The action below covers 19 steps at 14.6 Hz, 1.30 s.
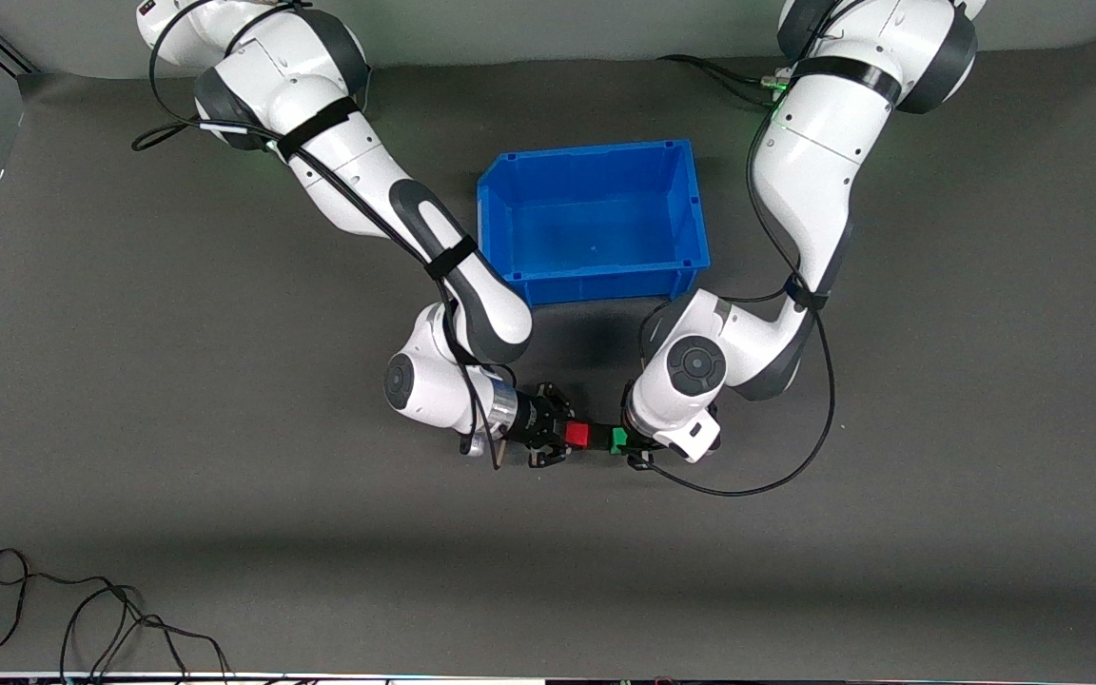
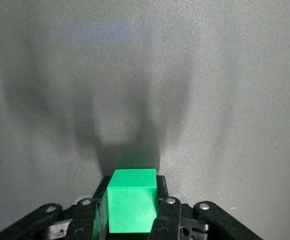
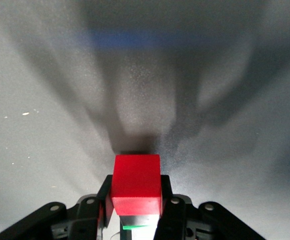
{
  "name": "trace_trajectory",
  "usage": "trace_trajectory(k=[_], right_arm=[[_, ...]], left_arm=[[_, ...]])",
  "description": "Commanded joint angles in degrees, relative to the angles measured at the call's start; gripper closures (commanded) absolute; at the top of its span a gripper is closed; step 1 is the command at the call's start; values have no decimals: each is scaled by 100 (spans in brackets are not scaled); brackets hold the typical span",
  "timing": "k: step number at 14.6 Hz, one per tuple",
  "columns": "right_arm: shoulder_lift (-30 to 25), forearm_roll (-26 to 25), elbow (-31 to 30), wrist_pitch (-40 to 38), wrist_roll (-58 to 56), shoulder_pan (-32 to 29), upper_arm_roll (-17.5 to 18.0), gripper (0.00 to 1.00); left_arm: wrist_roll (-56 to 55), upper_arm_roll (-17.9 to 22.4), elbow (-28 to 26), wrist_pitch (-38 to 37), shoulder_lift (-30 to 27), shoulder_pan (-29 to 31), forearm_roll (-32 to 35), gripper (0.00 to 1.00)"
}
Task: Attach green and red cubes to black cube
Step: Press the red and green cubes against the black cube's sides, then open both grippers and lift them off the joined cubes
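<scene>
Blue bin (image 1: pixel 594 221) sits empty at upper centre of the frame, on the grey mat (image 1: pixel 225 428).
Below it, at lower centre, the right gripper (image 1: pixel 562 438) pinches the red cube (image 1: pixel 577 435) and the left gripper (image 1: pixel 632 442) pinches the green cube (image 1: pixel 618 440), the two held just apart over the mat. A black cable (image 1: pixel 82 609) loops in the lower left corner.

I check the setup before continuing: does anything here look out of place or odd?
Nothing is spilled or damaged. The left hand holds the green cube, the right hand the red cube. Nothing odd: the black cube shows between them. The blue bin sits upright.
</scene>
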Motion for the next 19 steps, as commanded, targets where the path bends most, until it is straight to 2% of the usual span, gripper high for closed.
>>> trace_trajectory(k=[1, 5, 6, 7, 10, 12, 13, 14, 15, 16, 17, 18, 19], right_arm=[[102, 84, 251, 55, 2, 63, -34, 84], [120, 93, 251, 55, 2, 63, -34, 83], [120, 93, 251, 55, 11, 63, -34, 83], [120, 93, 251, 55, 11, 63, -34, 83], [120, 93, 251, 55, 20, 63, -34, 82], [120, 102, 251, 55, 28, 63, -34, 79], [120, 102, 251, 55, 37, 63, -34, 69], [120, 102, 251, 55, 55, 54, -34, 59], [120, 102, 251, 55, 55, 54, -34, 58], [120, 102, 251, 55, 64, 54, -26, 53], [120, 111, 251, 55, 72, 45, -25, 39], [111, 111, 251, 55, 72, 45, -25, 33], [111, 111, 260, 55, 72, 45, -25, 21]], left_arm=[[-97, 71, 190, -94, 76, -123, -10, 100], [-88, 71, 190, -41, 67, -123, -10, 100], [-62, 71, 190, -41, 67, -132, -1, 89], [-53, 79, 190, -41, 67, -132, 25, 74], [-53, 71, 199, -41, 67, -132, 122, 43], [-70, 71, 217, -41, 76, -132, 131, 14], [-70, 71, 225, -32, 76, -132, 131, 0], [-70, 71, 217, -32, 67, -132, 131, 0], [-70, 71, 217, -32, 67, -132, 131, 0], [-70, 79, 225, -58, 50, -123, 139, 0], [-61, 80, 217, -120, -3, -115, 157, 0], [-61, 80, 225, -164, -73, -80, 174, 0], [-53, 97, 217, -199, -143, -62, 175, 0]])
